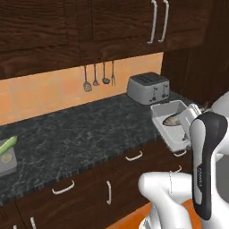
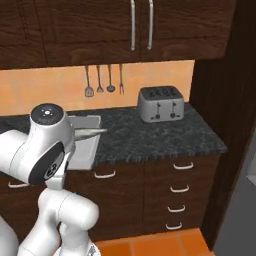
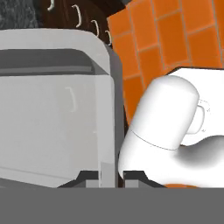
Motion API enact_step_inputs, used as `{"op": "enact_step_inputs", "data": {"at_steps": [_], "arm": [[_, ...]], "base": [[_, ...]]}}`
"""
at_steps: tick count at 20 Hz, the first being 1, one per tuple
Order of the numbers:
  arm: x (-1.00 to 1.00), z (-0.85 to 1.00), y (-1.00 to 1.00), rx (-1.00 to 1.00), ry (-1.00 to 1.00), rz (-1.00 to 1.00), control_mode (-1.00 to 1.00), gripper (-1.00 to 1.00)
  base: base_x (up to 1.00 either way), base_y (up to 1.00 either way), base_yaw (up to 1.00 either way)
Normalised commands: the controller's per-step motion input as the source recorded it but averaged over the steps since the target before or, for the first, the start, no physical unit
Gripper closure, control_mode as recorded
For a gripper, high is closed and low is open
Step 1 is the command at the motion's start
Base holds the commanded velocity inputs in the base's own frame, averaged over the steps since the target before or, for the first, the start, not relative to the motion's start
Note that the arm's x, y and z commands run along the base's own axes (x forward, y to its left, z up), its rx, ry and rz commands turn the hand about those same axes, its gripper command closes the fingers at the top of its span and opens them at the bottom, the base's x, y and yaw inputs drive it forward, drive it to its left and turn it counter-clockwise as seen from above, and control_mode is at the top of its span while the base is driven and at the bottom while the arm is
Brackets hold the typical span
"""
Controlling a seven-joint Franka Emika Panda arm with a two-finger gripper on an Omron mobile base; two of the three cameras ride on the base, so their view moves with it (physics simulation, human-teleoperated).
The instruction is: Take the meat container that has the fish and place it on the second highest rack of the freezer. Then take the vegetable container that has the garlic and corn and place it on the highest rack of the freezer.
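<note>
The meat container [image 1: 170,121], with the fish [image 1: 175,120] lying in it, sits lifted off the dark counter [image 1: 89,134] by the toaster [image 1: 148,87]. The gripper [image 3: 110,177] is clenched on its wall, its fingertips either side of the rim. This looks like the first carry; the freezer's second highest rack comes next, needing a level tray. The vegetable container [image 1: 6,159], partly cut off, waits far left.

Pale grey meat container [image 1: 166,120] between the fingers, grey-brown fish [image 1: 175,120] inside; black speckled counter [image 1: 80,134], silver toaster [image 1: 148,88], orange wall tiles [image 1: 49,93].
</note>
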Motion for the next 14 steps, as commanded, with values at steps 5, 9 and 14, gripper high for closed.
{"op": "enact_step_inputs", "data": {"at_steps": [5, 9, 14], "arm": [[0.0, 0.0, 0.0, 0.0, 0.0, 0.0, 1.0, 1.0], [0.0, 0.0, 0.0, 0.0, 0.0, 0.0, 1.0, 1.0], [0.0, 0.0, 0.0, 0.0, 0.0, 0.0, 1.0, 1.0]], "base": [[-0.58, 0.22, -0.86], [-0.12, 0.11, -0.93], [0.0, -0.04, -0.89]]}}
